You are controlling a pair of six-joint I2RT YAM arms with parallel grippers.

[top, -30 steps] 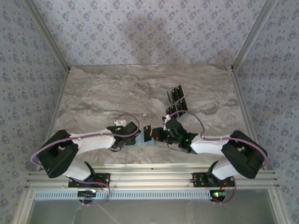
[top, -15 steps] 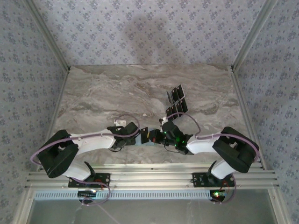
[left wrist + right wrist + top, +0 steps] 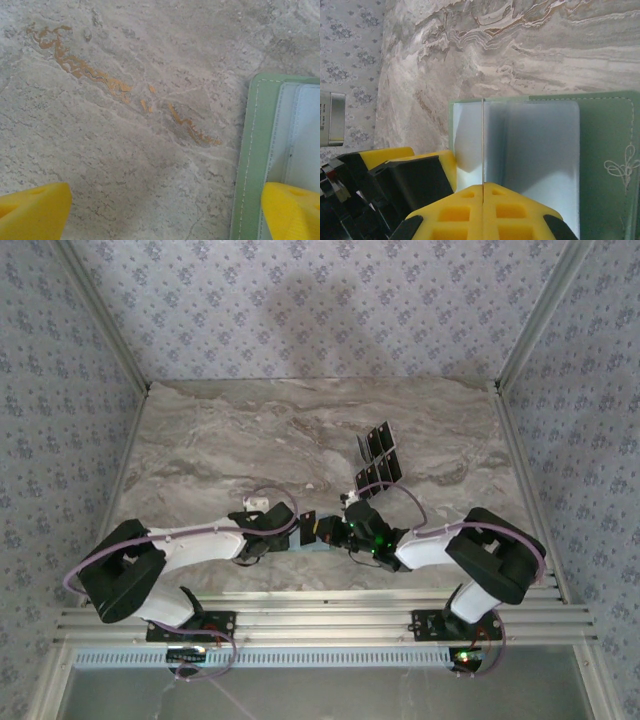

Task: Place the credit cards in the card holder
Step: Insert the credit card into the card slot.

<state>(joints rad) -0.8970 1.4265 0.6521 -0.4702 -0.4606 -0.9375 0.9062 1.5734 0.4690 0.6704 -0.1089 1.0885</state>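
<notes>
The right gripper (image 3: pixel 483 189) was pressed together on one credit card (image 3: pixel 321 529), held edge-on over the open card holder (image 3: pixel 605 145) on the marble table (image 3: pixel 250 430). The left gripper (image 3: pixel 160 216) stood spread, one finger over the holder's edge. The other credit cards (image 3: pixel 378 458) sat well apart, farther back.

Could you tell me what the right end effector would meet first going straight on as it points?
Probably the card holder, on its pale inner panel; the credit card clamped in the right end effector would touch first. Depth is unclear.
</notes>
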